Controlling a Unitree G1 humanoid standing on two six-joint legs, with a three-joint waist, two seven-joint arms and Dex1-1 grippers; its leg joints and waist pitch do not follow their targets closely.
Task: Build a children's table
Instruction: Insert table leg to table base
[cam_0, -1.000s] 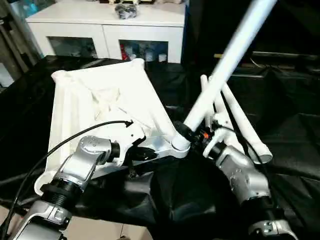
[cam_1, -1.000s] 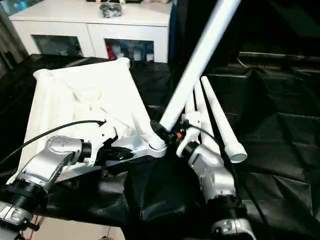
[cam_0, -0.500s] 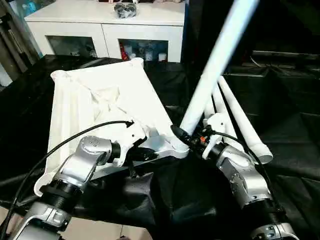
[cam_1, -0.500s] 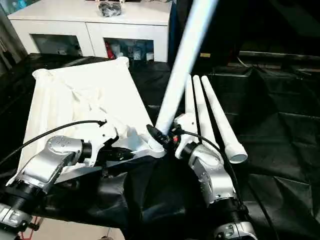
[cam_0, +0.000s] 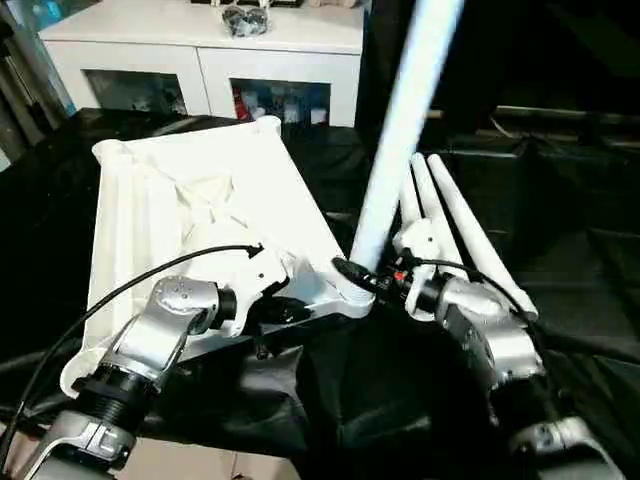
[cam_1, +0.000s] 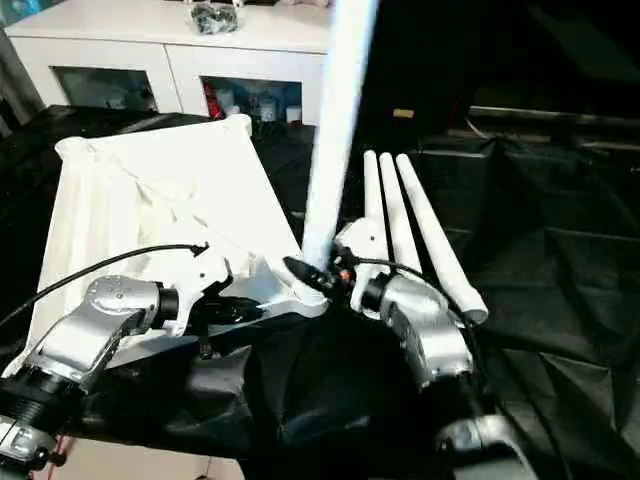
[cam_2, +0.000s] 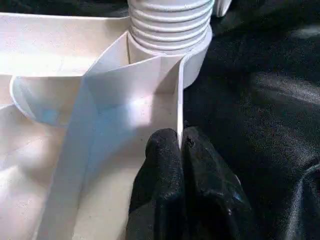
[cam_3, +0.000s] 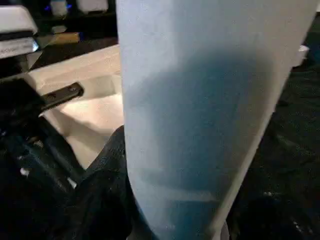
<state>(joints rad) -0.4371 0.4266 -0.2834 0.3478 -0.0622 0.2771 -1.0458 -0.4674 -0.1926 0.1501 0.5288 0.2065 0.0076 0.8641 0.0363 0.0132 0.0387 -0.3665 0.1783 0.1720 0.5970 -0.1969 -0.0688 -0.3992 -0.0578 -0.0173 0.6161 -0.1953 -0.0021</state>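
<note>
One tabletop (cam_0: 190, 200); four legs (cam_0: 400, 120), seemingly.

White parts on black cloth

The tabletop (cam_0: 200, 205) and the four legs (cam_0: 455, 225) are plain white; the cloth (cam_0: 560, 200) under them is glossy black. The forearms (cam_0: 165, 325) are silver, the gripper fingers (cam_2: 170, 165) black, and the cabinet (cam_0: 200, 40) is white.

spare legs (cam_0: 455, 235) — right-side obstacle
</note>
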